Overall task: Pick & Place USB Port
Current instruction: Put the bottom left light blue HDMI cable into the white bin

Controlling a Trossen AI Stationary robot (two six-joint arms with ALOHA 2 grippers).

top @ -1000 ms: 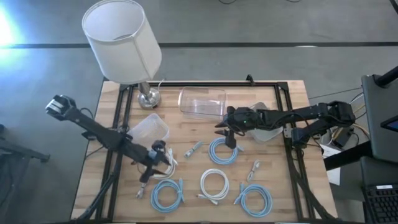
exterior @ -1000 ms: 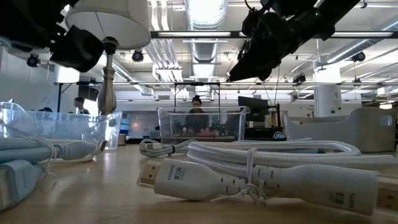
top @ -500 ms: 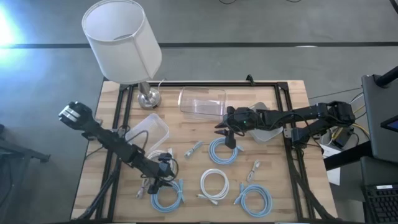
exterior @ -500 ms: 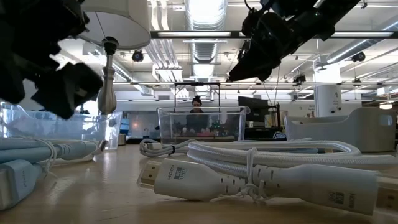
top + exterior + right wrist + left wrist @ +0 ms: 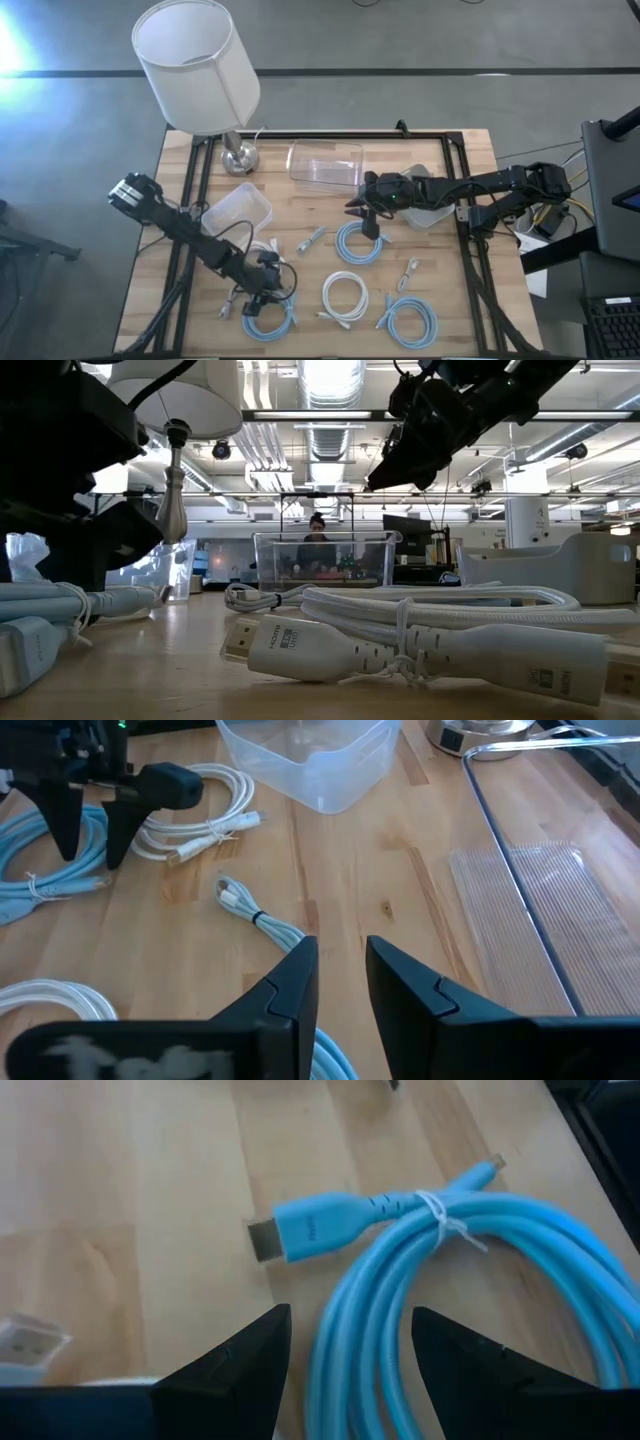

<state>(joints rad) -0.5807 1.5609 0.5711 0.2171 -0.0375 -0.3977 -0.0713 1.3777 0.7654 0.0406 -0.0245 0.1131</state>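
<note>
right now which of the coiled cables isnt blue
The white coiled cable in the middle of the front row, and the white one by the left gripper. The three other coils are blue: one under the left gripper, one under the right gripper, one at front right.

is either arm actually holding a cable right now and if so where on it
Nothing is held. The left end effector is open above the coiled blue cable, fingers straddling its loops ungripped. The right end effector hovers open and empty.
</note>
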